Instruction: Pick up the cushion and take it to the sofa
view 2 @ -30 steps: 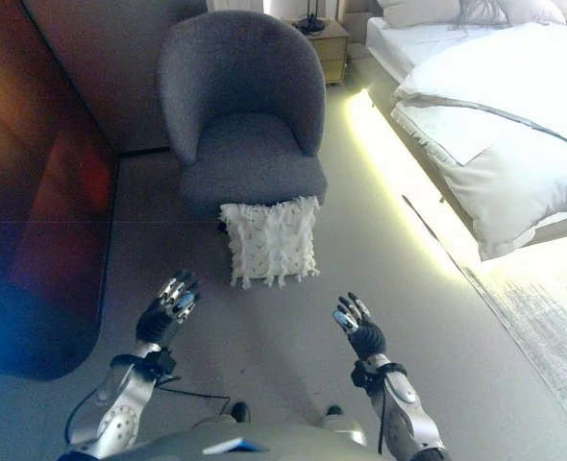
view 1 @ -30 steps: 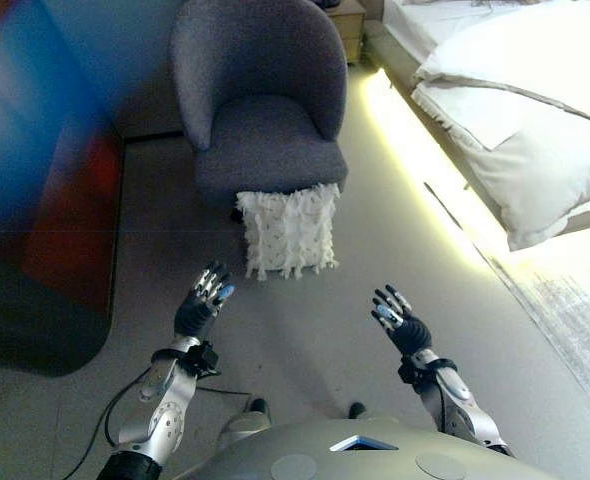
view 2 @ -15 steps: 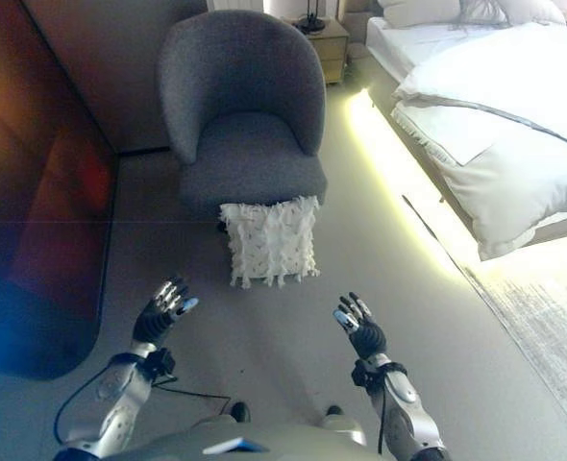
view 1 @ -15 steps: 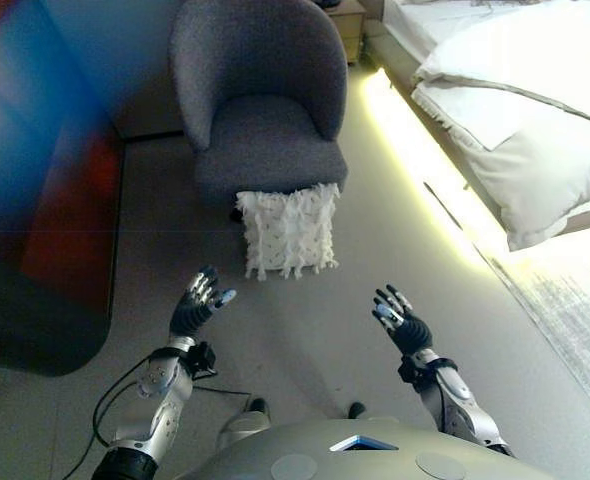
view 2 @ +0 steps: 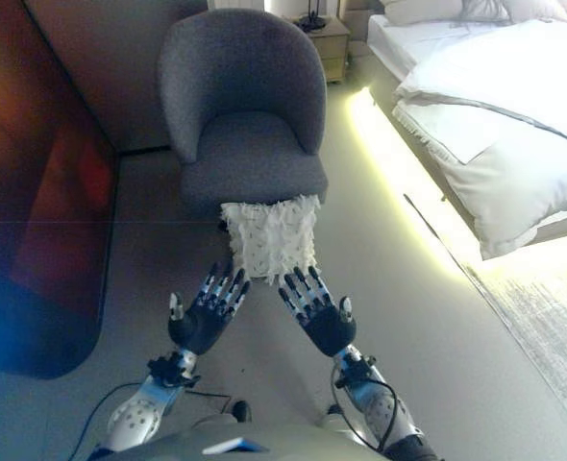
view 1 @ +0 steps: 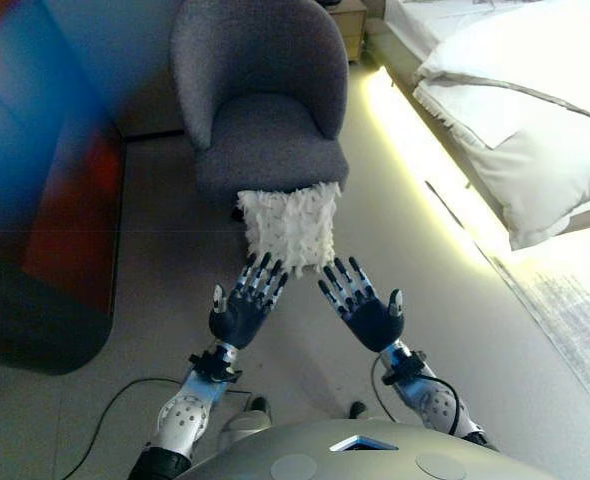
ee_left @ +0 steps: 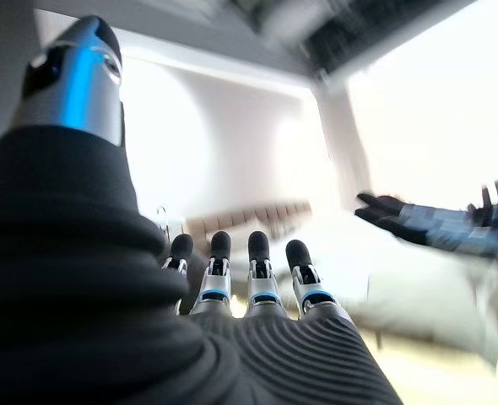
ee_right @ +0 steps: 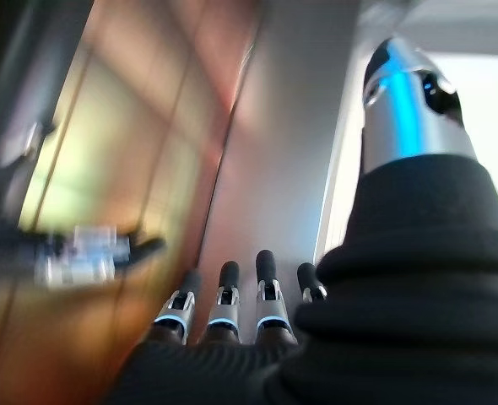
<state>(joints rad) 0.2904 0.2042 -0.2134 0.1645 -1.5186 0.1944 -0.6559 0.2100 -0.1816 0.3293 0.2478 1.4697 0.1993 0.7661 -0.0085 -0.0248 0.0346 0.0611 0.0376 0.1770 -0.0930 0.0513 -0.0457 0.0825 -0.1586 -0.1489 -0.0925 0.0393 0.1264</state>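
While fingers spread, left hand, right hand, cushion beyond fingertips

A bedroom, in a home or hotel: a bed with white bedding, a nightstand beside it, a grey armchair.

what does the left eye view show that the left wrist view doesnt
Only the left eye view shows the white cushion on the floor, leaning against the grey armchair, with both open robot hands reaching toward its lower edge. Only the left wrist view shows the left robot hand from behind, fingers straight. Both show the right robot hand open and the white bed.
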